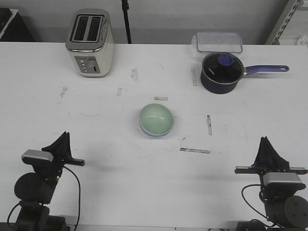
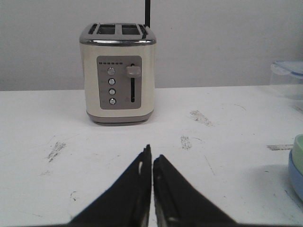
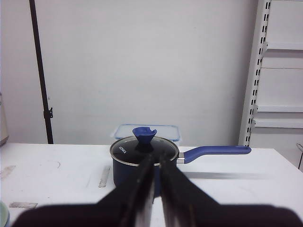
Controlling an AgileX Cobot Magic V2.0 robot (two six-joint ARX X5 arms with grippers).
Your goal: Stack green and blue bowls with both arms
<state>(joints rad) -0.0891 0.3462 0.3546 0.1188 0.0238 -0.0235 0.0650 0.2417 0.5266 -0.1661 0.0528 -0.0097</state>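
Note:
The pale green bowl [image 1: 157, 119] sits nested inside the blue bowl [image 1: 153, 134] at the table's middle; only a thin blue rim shows under it. In the left wrist view the stack's edge appears, green bowl [image 2: 298, 146] over blue bowl [image 2: 296, 176]. A sliver of the green bowl [image 3: 3, 213] shows in the right wrist view. My left gripper [image 1: 64, 137] is moving in the air at the near left, shut and holding nothing, fingertips together [image 2: 152, 155]. My right gripper [image 1: 264, 141] hovers at the near right, also shut and holding nothing [image 3: 155, 161]. Both are well apart from the bowls.
A cream toaster [image 1: 91, 42] stands at the back left. A dark navy saucepan [image 1: 220, 72] with a glass lid and blue handle stands at the back right, a clear plastic container [image 1: 218, 42] behind it. Tape marks dot the white table [image 1: 96, 159].

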